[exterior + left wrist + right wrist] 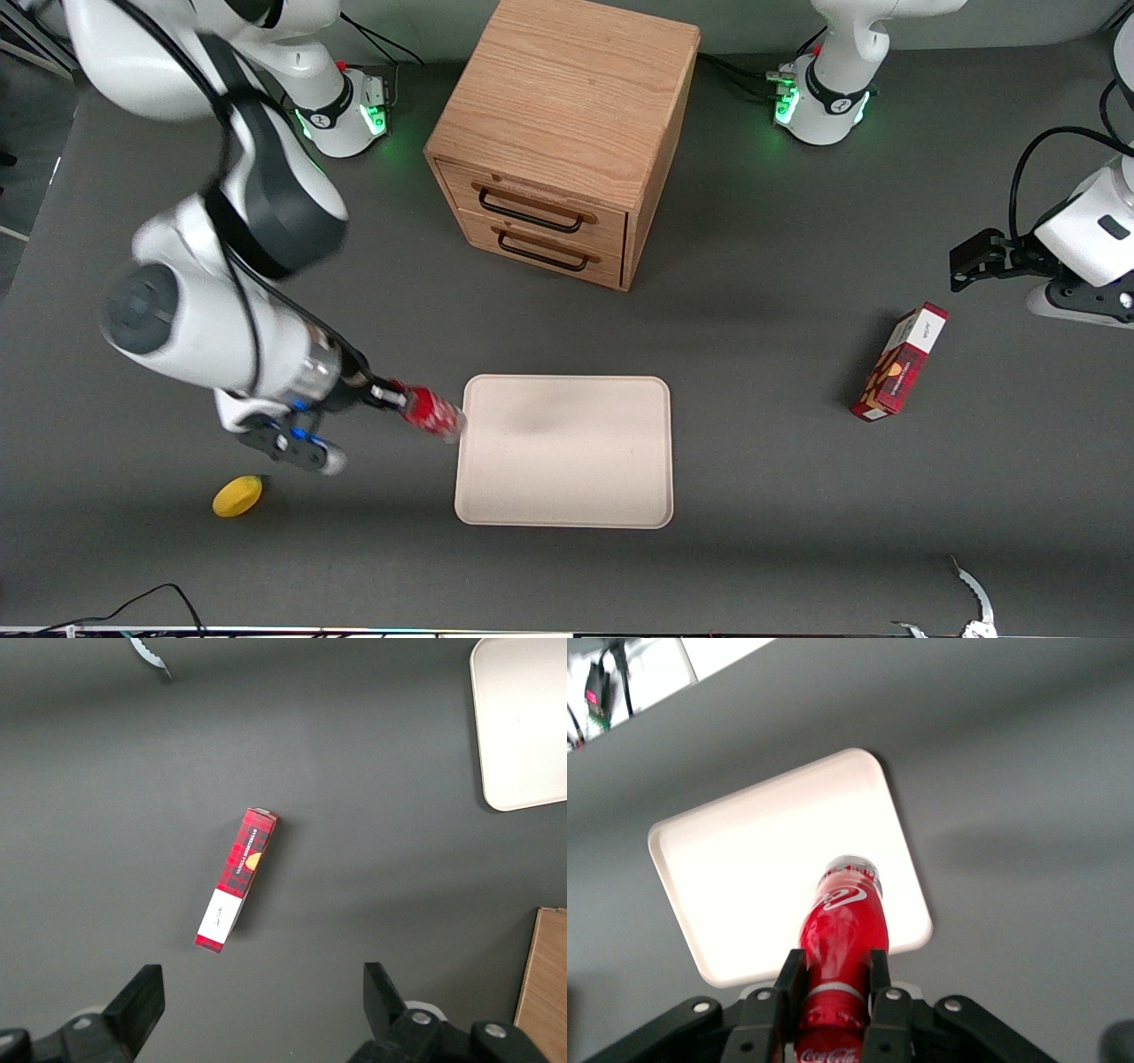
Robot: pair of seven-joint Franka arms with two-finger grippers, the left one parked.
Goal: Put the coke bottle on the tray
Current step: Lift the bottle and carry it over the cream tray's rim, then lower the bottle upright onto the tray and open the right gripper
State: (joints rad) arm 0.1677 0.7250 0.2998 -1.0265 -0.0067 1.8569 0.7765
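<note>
My right gripper [400,400] is shut on the coke bottle [434,414], a slim red bottle with white lettering and a clear base. It holds the bottle tilted in the air, base end pointing toward the tray [567,452], just beside the tray's edge at the working arm's end. In the right wrist view the gripper [833,979] clamps the bottle [843,921] near its neck, with the cream-white tray [735,877] spread below it. A corner of the tray shows in the left wrist view [523,718].
A wooden drawer cabinet [563,133] stands farther from the front camera than the tray. A red rectangular carton [899,361] lies toward the parked arm's end. A yellow lemon [237,495] lies near the working arm, nearer the front camera.
</note>
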